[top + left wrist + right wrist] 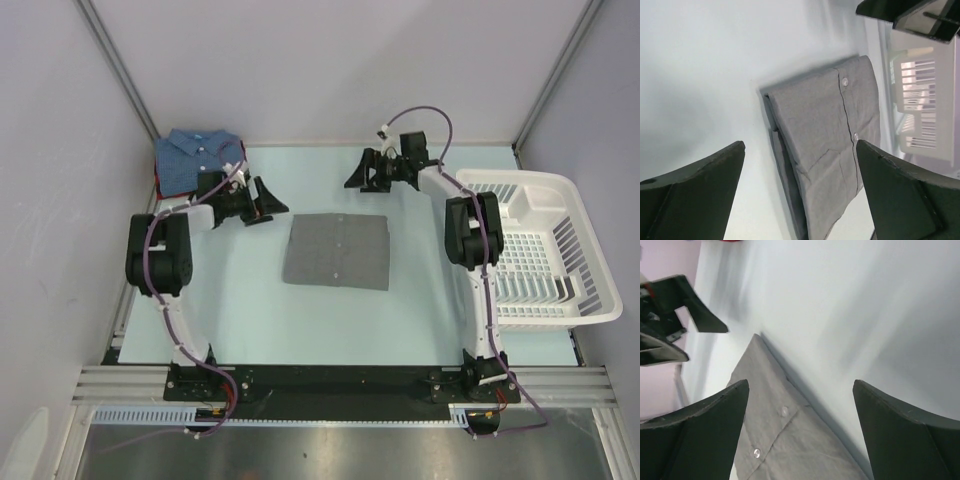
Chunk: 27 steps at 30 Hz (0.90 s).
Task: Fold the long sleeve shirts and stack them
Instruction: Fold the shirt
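A plain mid-grey shirt [336,251] lies folded into a flat rectangle in the middle of the table; it also shows in the left wrist view [825,145] and the right wrist view [785,440]. A blue shirt [192,157] lies folded at the far left corner, with a sliver of a dark red shirt [158,178] under its left edge. My left gripper [265,203] is open and empty, above the table left of the grey shirt. My right gripper [362,171] is open and empty, beyond the grey shirt's far edge.
A white slatted plastic basket [535,250] stands at the right side of the table, next to the right arm. Grey walls enclose the table on the left, far and right sides.
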Each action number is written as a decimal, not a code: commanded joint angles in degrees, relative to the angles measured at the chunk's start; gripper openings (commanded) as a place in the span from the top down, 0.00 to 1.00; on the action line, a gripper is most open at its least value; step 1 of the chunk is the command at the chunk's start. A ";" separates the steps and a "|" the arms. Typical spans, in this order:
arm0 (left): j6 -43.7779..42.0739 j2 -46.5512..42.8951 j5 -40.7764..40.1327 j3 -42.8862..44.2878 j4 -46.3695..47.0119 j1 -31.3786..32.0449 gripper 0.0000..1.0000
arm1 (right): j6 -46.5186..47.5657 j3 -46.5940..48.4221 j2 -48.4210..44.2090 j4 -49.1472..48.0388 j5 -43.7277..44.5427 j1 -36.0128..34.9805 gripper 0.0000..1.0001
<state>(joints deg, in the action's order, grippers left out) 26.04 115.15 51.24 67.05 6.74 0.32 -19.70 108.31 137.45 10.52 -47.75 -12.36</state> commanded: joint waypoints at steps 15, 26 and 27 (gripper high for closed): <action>-12.86 -22.78 -10.28 -2.43 -18.52 -9.28 0.01 | 40.62 -3.19 -18.88 22.97 24.19 -29.37 0.43; -11.54 -26.29 -10.47 -8.50 -20.10 -11.48 0.01 | 36.66 -8.64 -12.83 16.82 27.00 -39.05 0.52; -11.71 -26.82 -10.46 -8.77 -20.28 -11.57 0.01 | 37.19 -9.17 -12.38 16.37 27.61 -39.32 0.52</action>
<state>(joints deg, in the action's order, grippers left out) 14.52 92.62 39.77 59.55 -13.43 -9.96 17.08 100.31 122.45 31.18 -23.53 -50.24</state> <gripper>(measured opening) 0.994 0.479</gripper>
